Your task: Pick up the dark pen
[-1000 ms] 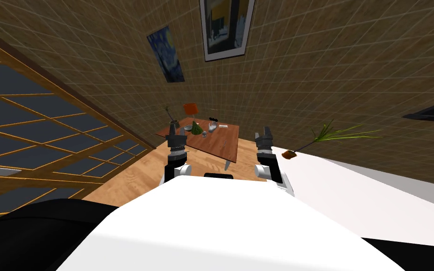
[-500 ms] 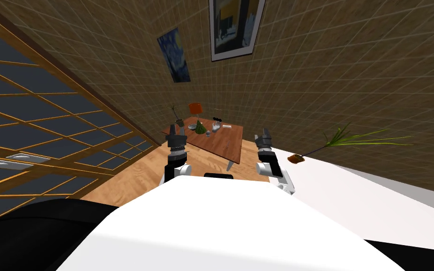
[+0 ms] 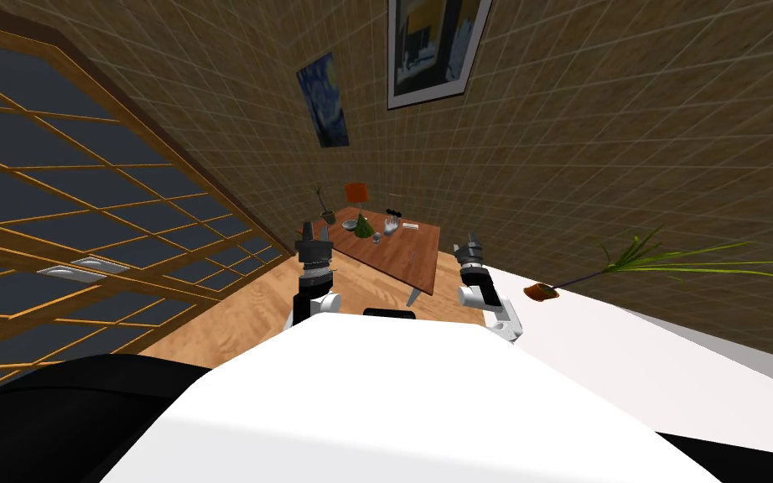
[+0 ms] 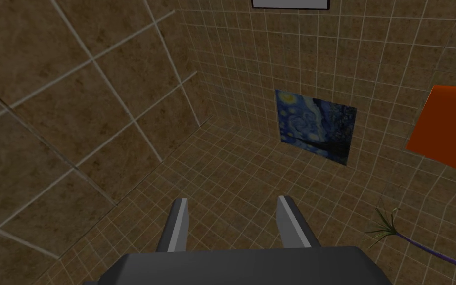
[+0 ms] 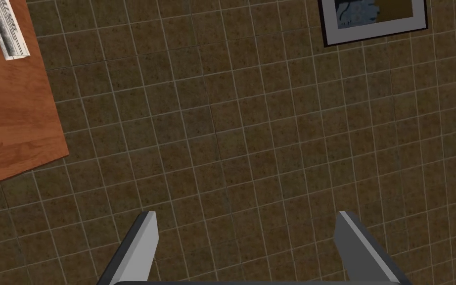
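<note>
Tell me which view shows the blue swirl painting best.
Left wrist view: the blue swirl painting is whole and large there. Head view has it small and skewed on the tiled wall, left of the grey-framed picture. Right wrist view faces that picture and the table corner.

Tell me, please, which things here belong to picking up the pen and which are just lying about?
For the job: small dark item, probably the pen; wooden table; left gripper; right gripper.
Lying about: orange lamp; green cone; folded newspaper; potted plant.
</note>
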`<state>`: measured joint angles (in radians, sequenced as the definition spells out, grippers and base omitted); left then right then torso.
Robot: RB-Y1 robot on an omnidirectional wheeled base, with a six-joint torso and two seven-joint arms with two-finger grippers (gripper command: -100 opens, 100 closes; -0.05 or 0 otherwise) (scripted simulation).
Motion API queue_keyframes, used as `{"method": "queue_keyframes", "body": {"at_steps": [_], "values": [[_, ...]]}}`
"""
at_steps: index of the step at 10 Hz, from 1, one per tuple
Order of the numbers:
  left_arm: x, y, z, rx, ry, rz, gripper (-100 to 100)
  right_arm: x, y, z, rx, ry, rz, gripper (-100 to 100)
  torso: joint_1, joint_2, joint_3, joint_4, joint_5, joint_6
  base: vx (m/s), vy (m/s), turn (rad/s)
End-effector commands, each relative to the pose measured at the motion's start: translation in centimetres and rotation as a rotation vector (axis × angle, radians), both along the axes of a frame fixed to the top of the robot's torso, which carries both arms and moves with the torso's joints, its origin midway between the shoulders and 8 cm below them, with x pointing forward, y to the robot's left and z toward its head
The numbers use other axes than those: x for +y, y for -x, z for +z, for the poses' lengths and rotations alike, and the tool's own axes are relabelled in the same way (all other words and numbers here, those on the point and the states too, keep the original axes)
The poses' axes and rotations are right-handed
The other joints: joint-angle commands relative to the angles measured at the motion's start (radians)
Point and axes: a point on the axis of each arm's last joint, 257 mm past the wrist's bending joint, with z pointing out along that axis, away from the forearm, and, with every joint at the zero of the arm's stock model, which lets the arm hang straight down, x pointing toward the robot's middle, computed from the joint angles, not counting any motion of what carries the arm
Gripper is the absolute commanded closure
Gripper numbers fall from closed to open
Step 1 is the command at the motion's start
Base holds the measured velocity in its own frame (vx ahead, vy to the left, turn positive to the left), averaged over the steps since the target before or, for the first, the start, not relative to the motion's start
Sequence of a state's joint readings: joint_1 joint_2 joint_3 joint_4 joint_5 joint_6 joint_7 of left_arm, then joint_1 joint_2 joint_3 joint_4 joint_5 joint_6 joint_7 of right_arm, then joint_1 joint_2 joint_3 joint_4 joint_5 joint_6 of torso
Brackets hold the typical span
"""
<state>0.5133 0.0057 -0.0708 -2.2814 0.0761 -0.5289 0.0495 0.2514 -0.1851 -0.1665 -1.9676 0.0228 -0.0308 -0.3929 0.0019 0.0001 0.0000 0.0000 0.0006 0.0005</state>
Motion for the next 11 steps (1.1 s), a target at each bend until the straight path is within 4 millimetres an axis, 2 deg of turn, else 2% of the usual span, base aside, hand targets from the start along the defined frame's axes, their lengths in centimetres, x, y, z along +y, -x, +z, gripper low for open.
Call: {"method": "queue_keyframes", "body": {"at_steps": [1,2,3,4,5,7,8,9,10,11], "values": [[0.0,0.0,0.0,0.0,0.0,0.0,0,-2.0,-0.9,-1.7,0.05,-0.055,-0.024,-100,0.0,0.0,0.0,0.0,0.0,0.0,0.004,0.042,0.149],[0.0,0.0,0.0,0.0,0.0,0.0,0,-2.1,-1.0,-2.3,0.063,-0.087,-0.024,-100,0.0,0.0,0.0,0.0,0.0,-0.001,0.004,0.032,0.08],[0.0,0.0,0.0,0.0,0.0,0.0,0,-3.8,-1.7,-3.4,0.097,-0.123,-0.048,-100,0.0,0.0,0.0,0.0,0.0,0.0,-0.002,0.038,0.173],[0.0,0.0,0.0,0.0,0.0,0.0,0,-4.0,-1.7,-4.2,0.112,-0.157,-0.05,-100,0.0,0.0,0.0,0.0,0.0,-0.001,0.002,0.028,0.089],[0.0,0.0,0.0,0.0,0.0,0.0,0,-5.7,-2.3,-5.3,0.14,-0.195,-0.076,-100,0.0,0.0,0.0,0.0,0.0,0.0,0.0,0.041,0.168],[0.0,0.0,0.0,0.0,0.0,0.0,0,-5.9,-2.2,-6.1,0.158,-0.239,-0.081,-100,0.0,0.0,0.0,0.0,0.0,0.0,0.003,0.02,0.039],[0.0,0.0,0.0,0.0,0.0,0.0,0,-7.6,-2.7,-7.6,0.192,-0.294,-0.113,-100,-0.001,0.0,0.0,0.0,0.0,0.0,0.003,0.025,0.211],[0.0,0.0,0.0,0.0,0.0,0.0,0,-7.7,-2.6,-8.0,0.202,-0.322,-0.118,-100,0.0,0.0,0.0,0.0,0.0,-0.001,0.005,0.02,0.093],[0.0,0.0,0.0,0.0,0.0,0.0,0,-9.3,-3.1,-8.9,0.225,-0.365,-0.148,-100,-0.001,0.0,0.0,0.0,0.0,0.0,0.008,0.034,0.187],[0.0,0.0,0.0,0.0,0.0,0.0,0,-9.6,-2.9,-10.0,0.246,-0.401,-0.159,-100,0.0,0.0,0.0,0.0,0.0,-0.001,0.007,0.026,0.083]]}}
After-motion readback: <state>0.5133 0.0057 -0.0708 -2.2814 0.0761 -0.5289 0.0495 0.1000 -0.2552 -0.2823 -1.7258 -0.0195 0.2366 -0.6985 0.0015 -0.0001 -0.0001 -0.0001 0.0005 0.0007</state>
